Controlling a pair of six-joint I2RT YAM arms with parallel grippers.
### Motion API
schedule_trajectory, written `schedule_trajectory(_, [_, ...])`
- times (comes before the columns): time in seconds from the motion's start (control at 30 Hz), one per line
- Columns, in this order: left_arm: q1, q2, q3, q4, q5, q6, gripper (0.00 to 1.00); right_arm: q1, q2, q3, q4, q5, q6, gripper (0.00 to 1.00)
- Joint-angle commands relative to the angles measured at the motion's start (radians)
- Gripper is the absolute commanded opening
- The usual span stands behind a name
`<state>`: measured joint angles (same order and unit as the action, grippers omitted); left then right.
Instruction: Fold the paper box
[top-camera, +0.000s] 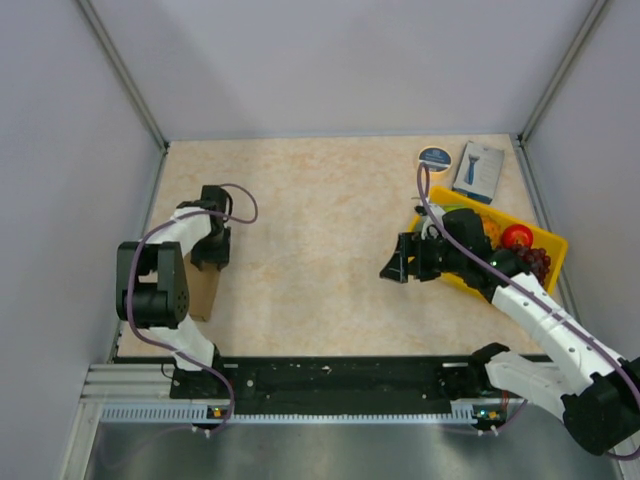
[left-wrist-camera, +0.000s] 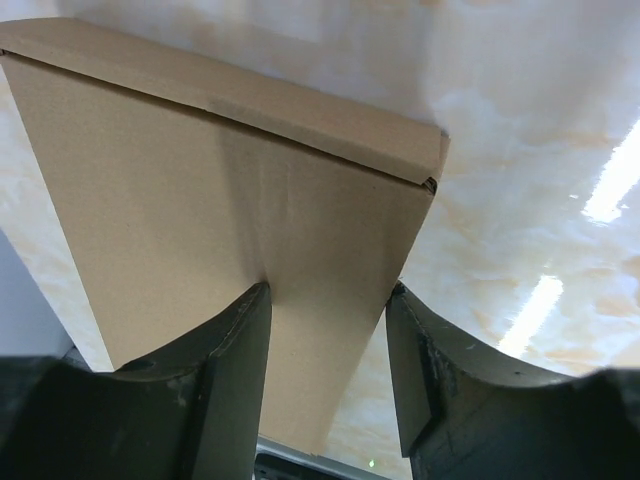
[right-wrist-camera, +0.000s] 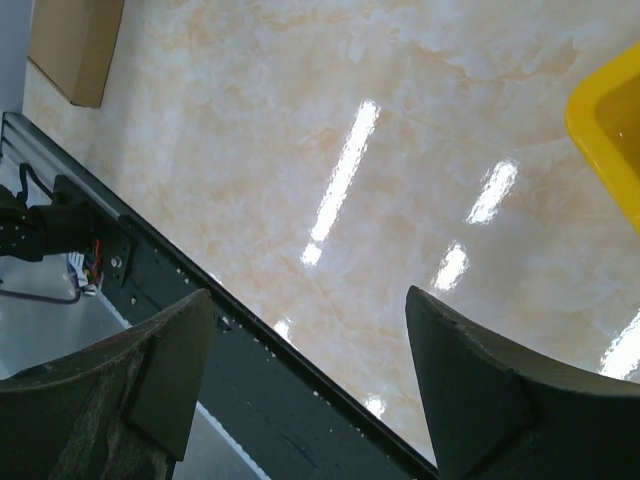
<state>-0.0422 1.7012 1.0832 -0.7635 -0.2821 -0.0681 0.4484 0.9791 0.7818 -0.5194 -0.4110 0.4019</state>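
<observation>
— Two grippers are being checked. What is the left gripper (left-wrist-camera: 328, 295) doing?

— It is opening over the paper box (left-wrist-camera: 230, 180). The fingers (left-wrist-camera: 240, 380) are parting, one over the carton's broad face and the other by its edge. The box is sitting across the table (top-camera: 320, 230) from the yellow tray (right-wrist-camera: 615, 120), well apart from it.

— How is the cardboard likely behaving?

— I am judging it light and fairly stiff across the panels, yet hinging readily at the creases and denting under a hard pinch. Holding it across a closed end, close to a folded edge, is looking safest.

— And the arms?

— The left arm (top-camera: 160, 270) is sitting with its elbow raised and its wrist bending down onto the box. The right gripper (right-wrist-camera: 308, 295) is hanging just beside the tray, on the side facing the box, jaws spread wide and holding nothing.
</observation>
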Motion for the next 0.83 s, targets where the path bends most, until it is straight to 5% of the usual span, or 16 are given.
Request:
schedule_trajectory(0.0, [0.068, -0.015, -0.043, 0.056, -0.029, 0.022, 0.52, -0.010, 0.000, 0.057, 0.006, -0.041, -0.026, 0.77])
schedule_trajectory(0.17, [0.108, -0.057, -0.055, 0.058, -0.066, -0.009, 0.58, -0.011, -0.019, 0.085, -0.025, -0.038, -0.029, 0.77])
schedule_trajectory(0.23, [0.108, -0.075, -0.011, -0.003, -0.092, -0.059, 0.68, -0.011, -0.023, 0.105, -0.040, -0.031, -0.026, 0.77])
schedule_trajectory(0.43, [0.045, -0.339, 0.128, -0.062, 0.107, -0.151, 0.87, -0.010, -0.097, 0.180, -0.188, 0.223, -0.054, 0.82])
schedule_trajectory(0.6, [-0.215, -0.546, 0.221, 0.038, 0.329, -0.246, 0.87, -0.011, -0.238, 0.249, -0.370, 0.471, -0.080, 0.99])
schedule_trajectory(0.7, [-0.413, -0.641, 0.199, 0.212, 0.400, -0.277, 0.87, -0.010, -0.405, 0.273, -0.390, 0.523, -0.130, 0.99])
schedule_trajectory(0.8, [-0.612, -0.762, 0.129, 0.414, 0.396, -0.262, 0.99, -0.010, -0.561, 0.357, -0.401, 0.583, -0.161, 0.99])
